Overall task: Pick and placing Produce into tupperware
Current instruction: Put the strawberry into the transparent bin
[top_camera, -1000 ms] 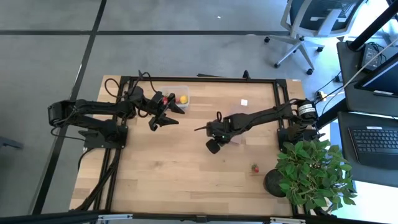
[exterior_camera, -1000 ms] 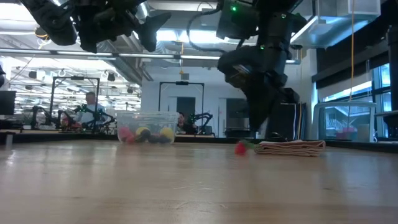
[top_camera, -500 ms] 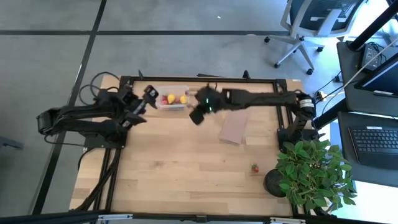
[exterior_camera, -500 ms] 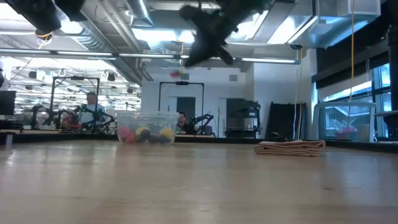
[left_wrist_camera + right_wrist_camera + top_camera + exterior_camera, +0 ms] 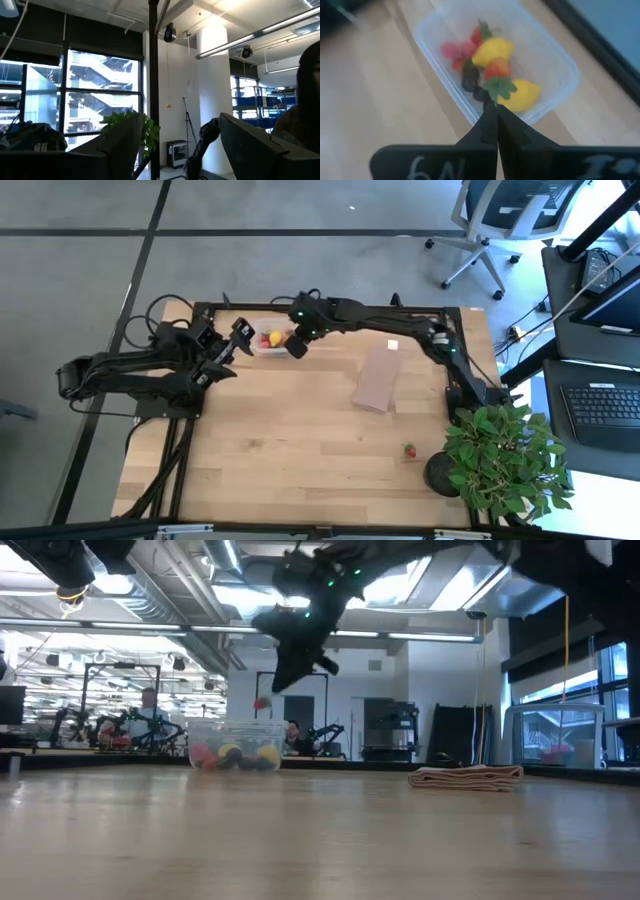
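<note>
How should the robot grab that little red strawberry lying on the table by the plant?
Probably from straight above, pinching the strawberry across its red body. It lies alone, low on the bare wooden table, so nothing offers a side grip, and the potted plant crowds one side. Its exact pose is too small to tell.

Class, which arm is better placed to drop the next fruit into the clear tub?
Right: the right gripper hangs over the tub, a strawberry at its fingers; the left gripper waits beside the tub.
</note>
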